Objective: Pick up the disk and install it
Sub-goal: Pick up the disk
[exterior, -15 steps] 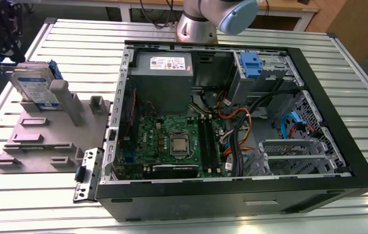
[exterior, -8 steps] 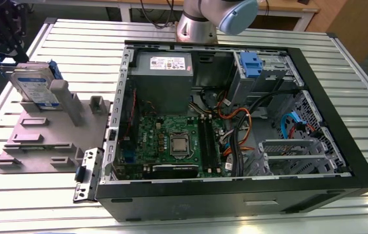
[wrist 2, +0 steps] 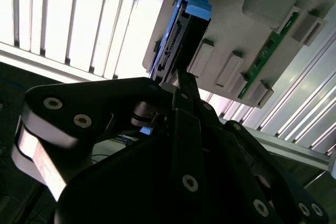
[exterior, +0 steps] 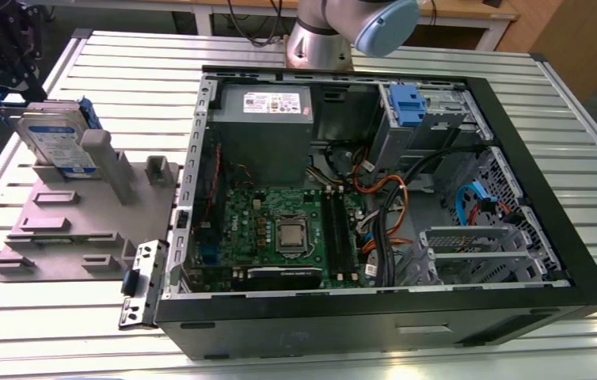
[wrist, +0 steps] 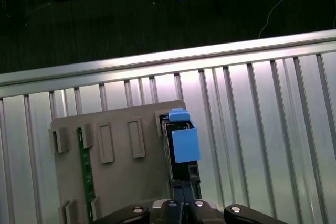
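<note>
Silver with blue side rails, the single disk [exterior: 58,141] stands on edge in one grey fixture [exterior: 66,237] at the exterior view's left, on the slatted metal worktop [exterior: 119,71]. One gripper [wrist: 183,198], seen in both wrist views, hovers close to the disk's end with its jaws drawn narrow and nothing between them; contact cannot be judged. Centre frame sits one open computer case [exterior: 383,305], with one bare blue bracket [exterior: 406,107] in its drive bay towards the right. On this evidence the job is at its start: the disk is neither lifted nor installed.
</note>
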